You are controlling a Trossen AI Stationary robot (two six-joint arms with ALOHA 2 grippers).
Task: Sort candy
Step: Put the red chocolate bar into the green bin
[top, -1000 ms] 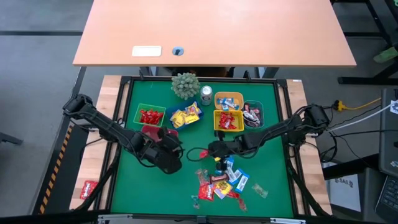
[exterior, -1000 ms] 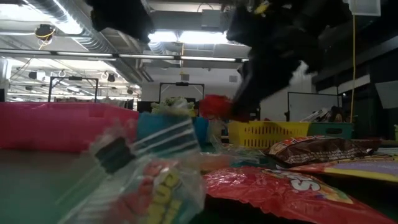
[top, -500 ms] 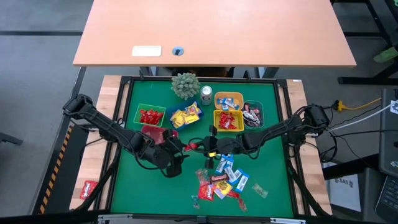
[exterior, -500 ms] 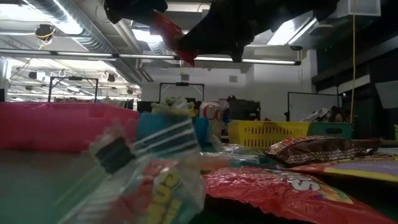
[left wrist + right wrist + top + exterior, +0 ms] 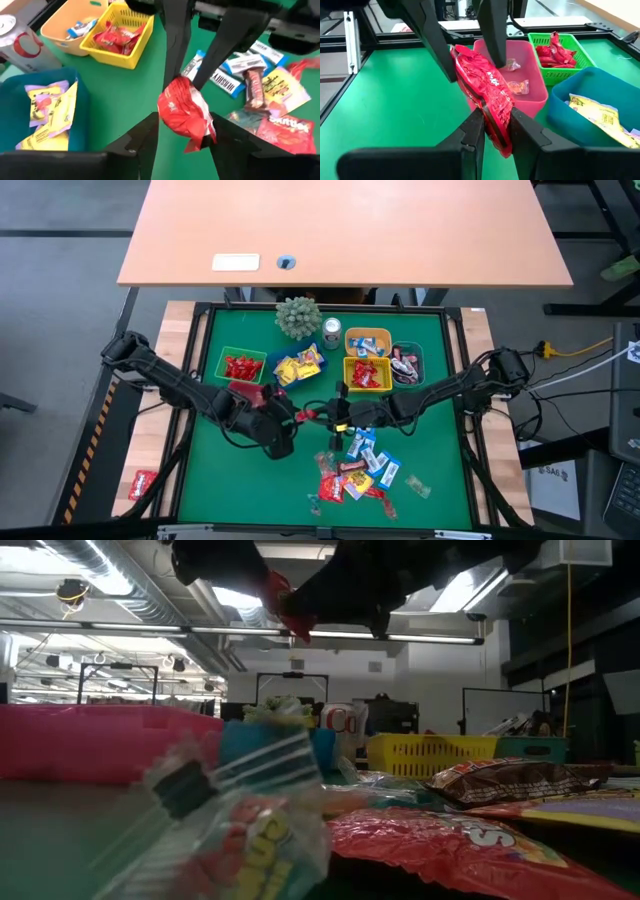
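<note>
A shiny red candy packet (image 5: 306, 416) hangs in the air over the middle of the green table, between my two grippers. My right gripper (image 5: 495, 119) is shut on it and comes from the table's right. My left gripper (image 5: 185, 122) faces it from the left, open. Its two fingers (image 5: 438, 45) stand close on either side of the packet's far end; I cannot tell whether they touch it. The low view shows the packet (image 5: 280, 602) well above the table. The remaining candy lies in a loose pile (image 5: 360, 470) near the front edge. My right gripper pinches one end of the red packet (image 5: 496, 131) between its two fingers. It comes level from the table's right. The packet is lifted clear of the table and sticks out past the fingertips toward the left gripper, with its free end (image 5: 186, 117) crumpled.
Bins stand in the far half: green with red candy (image 5: 241, 365), blue with yellow candy (image 5: 298, 366), orange (image 5: 367, 340), yellow (image 5: 366, 374), dark green (image 5: 408, 363). A pink bin (image 5: 243, 392) sits by the left gripper. A silver can (image 5: 331, 332) and a plant (image 5: 298, 317) stand behind them.
My right gripper has lifted the red packet off the table and carried it up and toward the table's left. My left gripper has risen and moved right toward it, and its fingers now stand on either side of the packet's free end.
</note>
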